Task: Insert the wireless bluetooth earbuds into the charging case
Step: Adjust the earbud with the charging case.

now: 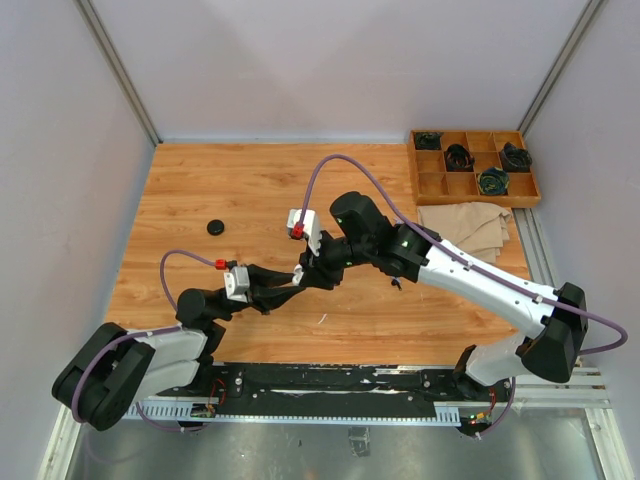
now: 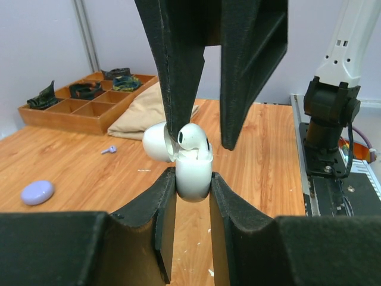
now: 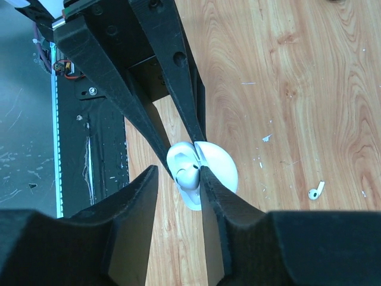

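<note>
Slipperiness is expected of the tiny white plastic earbud (image 2: 191, 137), resting in the open white case (image 2: 193, 179) pinched by the left tool (image 2: 193, 199); the right tool (image 3: 178, 176) is spread around its bulb, where it is best held.

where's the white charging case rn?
Left wrist view, centre: the white charging case is clamped in the left gripper, lid open, with a white earbud at its opening and the right gripper directly above it.

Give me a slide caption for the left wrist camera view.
The left gripper clamps the open white case while the right gripper, fingers parted, straddles a white earbud sitting in it.
</note>
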`<state>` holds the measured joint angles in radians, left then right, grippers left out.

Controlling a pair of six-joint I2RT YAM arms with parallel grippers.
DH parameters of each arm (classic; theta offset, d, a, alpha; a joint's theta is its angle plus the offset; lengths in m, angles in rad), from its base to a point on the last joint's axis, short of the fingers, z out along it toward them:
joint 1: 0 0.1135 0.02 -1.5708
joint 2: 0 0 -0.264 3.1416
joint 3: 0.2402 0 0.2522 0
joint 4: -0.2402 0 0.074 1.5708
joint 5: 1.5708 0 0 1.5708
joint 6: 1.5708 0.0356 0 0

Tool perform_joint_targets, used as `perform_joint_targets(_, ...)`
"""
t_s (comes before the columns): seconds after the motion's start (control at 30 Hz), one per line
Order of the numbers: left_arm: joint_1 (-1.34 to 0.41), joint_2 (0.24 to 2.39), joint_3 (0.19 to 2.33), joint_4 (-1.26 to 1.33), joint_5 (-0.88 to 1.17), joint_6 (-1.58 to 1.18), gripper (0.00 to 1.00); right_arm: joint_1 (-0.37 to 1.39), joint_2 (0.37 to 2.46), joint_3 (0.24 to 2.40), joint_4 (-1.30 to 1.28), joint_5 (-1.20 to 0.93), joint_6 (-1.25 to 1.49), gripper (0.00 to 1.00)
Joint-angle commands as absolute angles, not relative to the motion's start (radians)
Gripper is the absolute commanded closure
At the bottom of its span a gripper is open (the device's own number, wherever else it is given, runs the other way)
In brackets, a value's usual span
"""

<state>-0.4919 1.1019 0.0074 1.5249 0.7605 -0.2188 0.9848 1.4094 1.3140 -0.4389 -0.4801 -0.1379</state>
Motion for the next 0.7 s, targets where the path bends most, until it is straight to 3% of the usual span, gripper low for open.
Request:
perform_joint_targets(0.0,-0.488,1.108,-0.006,1.642,0.772,-0.218,1.0,1.006,1.406,1.356,-0.451,-0.494,-0.156,0.63)
perform_joint_targets(0.67,-0.488,1.131,-0.004,1.662,0.769,-0.231,1.0,1.009,1.418,1.403,-0.457,-0.514,-0.176,0.61)
